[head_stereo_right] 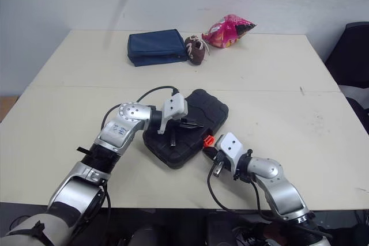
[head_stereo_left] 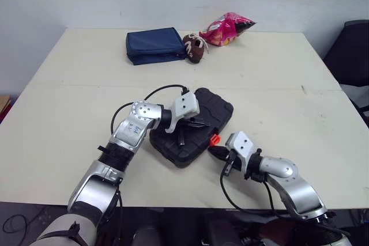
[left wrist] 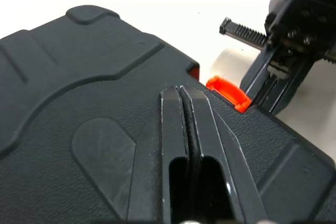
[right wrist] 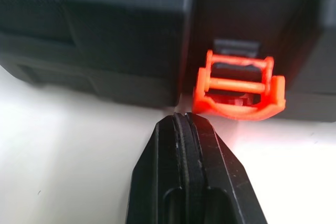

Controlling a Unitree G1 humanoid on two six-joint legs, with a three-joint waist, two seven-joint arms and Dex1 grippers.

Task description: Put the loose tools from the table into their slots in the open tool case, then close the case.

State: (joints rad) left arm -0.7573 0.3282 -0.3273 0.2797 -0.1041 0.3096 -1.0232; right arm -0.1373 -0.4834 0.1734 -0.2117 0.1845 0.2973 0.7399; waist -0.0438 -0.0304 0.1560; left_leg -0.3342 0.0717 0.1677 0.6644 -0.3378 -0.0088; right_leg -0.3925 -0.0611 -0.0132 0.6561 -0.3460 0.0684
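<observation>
The black tool case [head_stereo_left: 214,109] lies with its lid down on the cream table [head_stereo_left: 277,84], near the front edge and about midway across, turned at an angle to that edge. An orange latch [right wrist: 239,90] sticks out from the case's near side. The left gripper [left wrist: 182,95] rests on top of the lid, its two black fingers pressed together with no gap and nothing between them. The right gripper [right wrist: 181,121] is low over the table just in front of the latch, fingers likewise pressed together and holding nothing; I cannot tell whether the tips touch the latch. Well apart at the far side of the table lie a navy pouch [head_stereo_left: 154,44], a small brown shoe [head_stereo_left: 195,48] touching it, and a pink snack bag [head_stereo_left: 226,29]
</observation>
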